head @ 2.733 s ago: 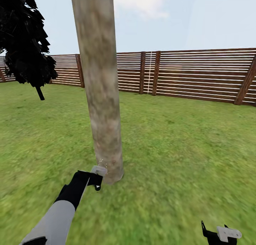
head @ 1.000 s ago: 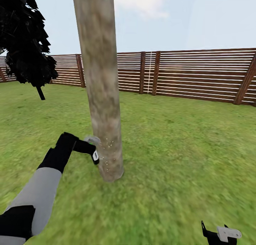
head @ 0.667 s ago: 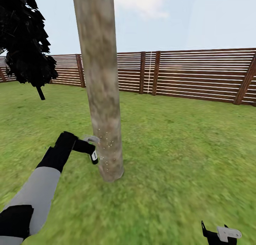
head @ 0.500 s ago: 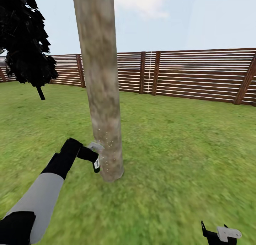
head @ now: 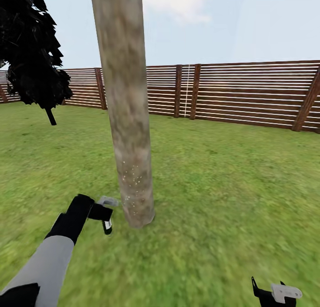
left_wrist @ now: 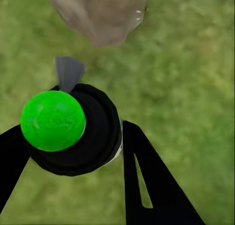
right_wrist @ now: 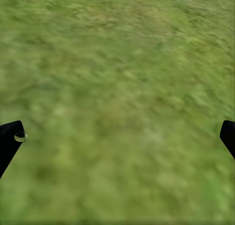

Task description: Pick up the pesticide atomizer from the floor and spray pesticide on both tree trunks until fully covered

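One thick tree trunk (head: pixel 129 120) of mottled grey-beige bark is recorded, standing upright on the grass lawn (head: pixel 231 187) and taken here as the landmark. A scatter of small pale specks is noted on its lower bark, above the base. One brown horizontal-slat fence (head: pixel 249 93) is seen well behind the trunk, and one black columnar tree (head: pixel 31 49) on a thin stem is seen well apart from it, toward the fence.

The left gripper (head: pixel 106 212) is held low just beside the trunk, near its base and apart from the bark. It is clamped on the one pesticide atomizer (left_wrist: pixel 73 127): in the left wrist view the two black fingers (left_wrist: pixel 147 181) are pressed against either side of a black round body topped by a bright green cap, with a grey nozzle piece directed at the trunk base (left_wrist: pixel 100 12) (contact between nozzle and bark is not observed). In the head view the atomizer (head: pixel 107 209) is seen at the gripper's end, off the grass.

The right gripper (head: pixel 269 293) is located well apart from the trunk, low over the grass. In the right wrist view its two fingertips (right_wrist: pixel 10 139) are spread wide, with nothing but grass (right_wrist: pixel 117 107) between them.
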